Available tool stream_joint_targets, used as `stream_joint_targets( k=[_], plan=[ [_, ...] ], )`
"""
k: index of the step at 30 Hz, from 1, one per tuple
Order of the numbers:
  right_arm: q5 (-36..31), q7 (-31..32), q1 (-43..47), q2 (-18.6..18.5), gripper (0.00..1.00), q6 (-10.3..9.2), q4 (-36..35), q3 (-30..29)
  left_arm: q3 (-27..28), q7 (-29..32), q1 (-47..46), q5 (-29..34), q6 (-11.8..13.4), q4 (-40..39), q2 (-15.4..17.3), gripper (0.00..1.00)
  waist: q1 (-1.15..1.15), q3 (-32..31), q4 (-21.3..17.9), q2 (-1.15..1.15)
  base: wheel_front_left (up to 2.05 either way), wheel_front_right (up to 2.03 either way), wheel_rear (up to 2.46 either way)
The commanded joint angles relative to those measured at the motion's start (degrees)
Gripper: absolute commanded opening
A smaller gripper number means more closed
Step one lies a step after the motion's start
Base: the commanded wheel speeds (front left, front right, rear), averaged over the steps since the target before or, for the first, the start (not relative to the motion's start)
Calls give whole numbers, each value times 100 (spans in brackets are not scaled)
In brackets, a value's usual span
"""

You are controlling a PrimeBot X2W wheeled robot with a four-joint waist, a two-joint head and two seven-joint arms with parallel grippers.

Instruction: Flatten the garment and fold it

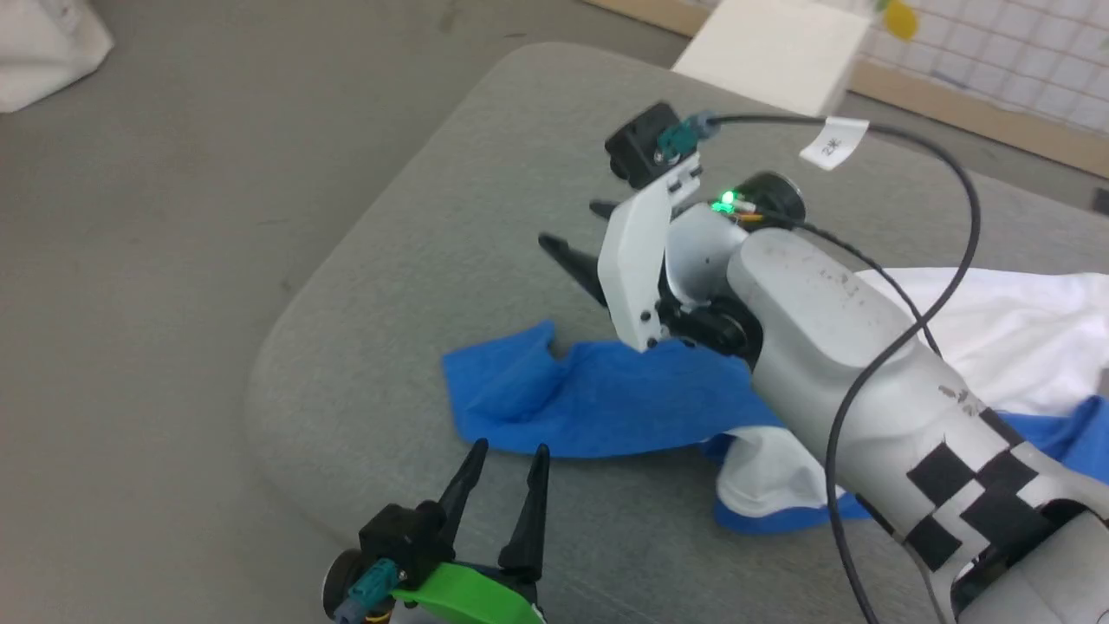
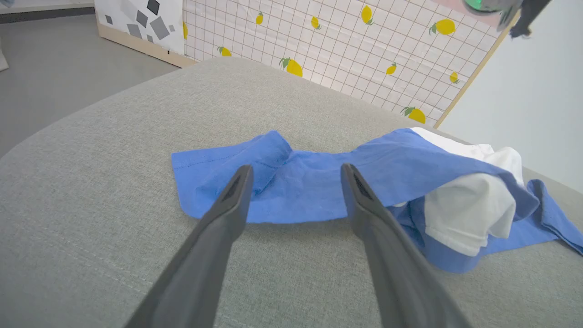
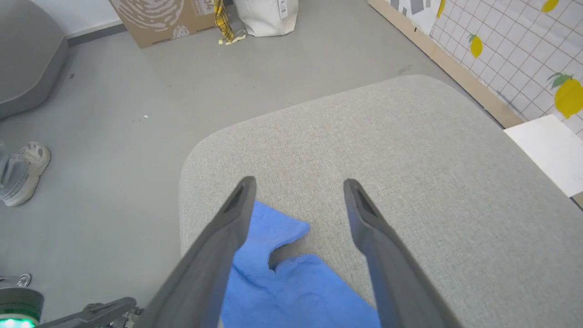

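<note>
Head view: the shirt (image 1: 598, 407) lies bunched on the grey cushion (image 1: 407, 260), blue sleeve spread toward the rounded corner, white body rumpled to the right. Risk: a pinch catching doubled layers would likely drag the heap instead of flattening it. Right gripper (image 1: 567, 224) hovers beyond the sleeve, fingers wide, empty; left gripper (image 1: 511, 447) points at the near hem, equally wide, empty.

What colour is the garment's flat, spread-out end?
The garment's spread-out end is plain blue; the left wrist view shows it best.
</note>
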Motion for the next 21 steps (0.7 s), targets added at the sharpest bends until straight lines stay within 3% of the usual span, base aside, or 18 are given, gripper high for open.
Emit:
stream_joint_targets(
  k=[1, 6, 11, 18, 21],
  plan=[
    [50, -118, -117, -15, 100, -9, 1, -56, 35, -22, 23, 107, -21, 2, 7, 100, 0, -285, -466, 0, 0, 0, 0],
    [-147, -581, -220, -29, 100, -9, 188, -457, 144, -22, 139, 174, -19, -66, 68, 100, 0, -421, -945, 0, 0, 0, 0],
    [-411, -1145, 102, -410, 100, -9, 104, -1047, 187, -22, 282, 203, -5, -133, 138, 100, 0, -515, -1301, 0, 0, 0, 0],
    [-1269, -2104, 1503, -1168, 100, -9, -790, -2336, 291, -22, 472, 246, 58, -361, 243, 100, 0, -542, -1735, 0, 0, 0, 0],
    [-1778, -2354, 2471, -1229, 100, -9, -1450, -3169, 327, -22, 550, 261, 76, -449, 280, 100, 0, -523, -1858, 0, 0, 0, 0]
  ],
)
